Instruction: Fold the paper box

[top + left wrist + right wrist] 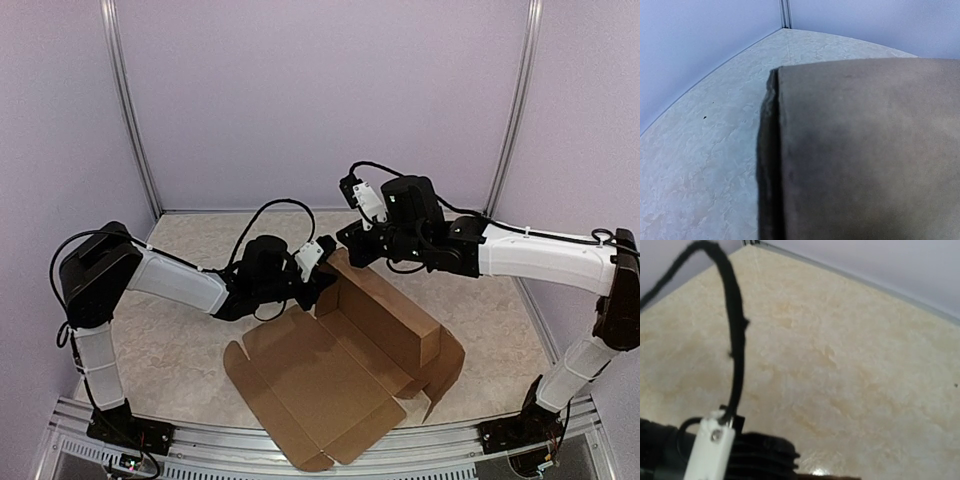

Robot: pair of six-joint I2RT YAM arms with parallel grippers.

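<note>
The box [345, 370] sits mid-counter, toward the near edge, and I'd judge it roughly half folded. The far wall [390, 315] stands upright along the base. The right end flap [455, 365] is tilted partway up. The big lid panel [310, 400] lies flat on the counter [180, 340], pointing toward my bases, and its small ears are spread out. By my reckoning, what's left is squaring up the end walls, tucking the tabs and bringing the lid over.

My left hand [318, 262] is at the far-left corner of the box. It is closed down narrow, and brown card [865, 150] covers about half of its wrist view. I can't tell whether it actually pinches the wall, as the fingers don't show. My right hand [350, 240] hovers just beside it at the top of that same corner. It is closed tight, with nothing visible in it. Its wrist view shows the counter, the walls and my left hand with its black cable [737, 340].

There is no writing, brand or label anywhere on the box, only plain brown card.
</note>
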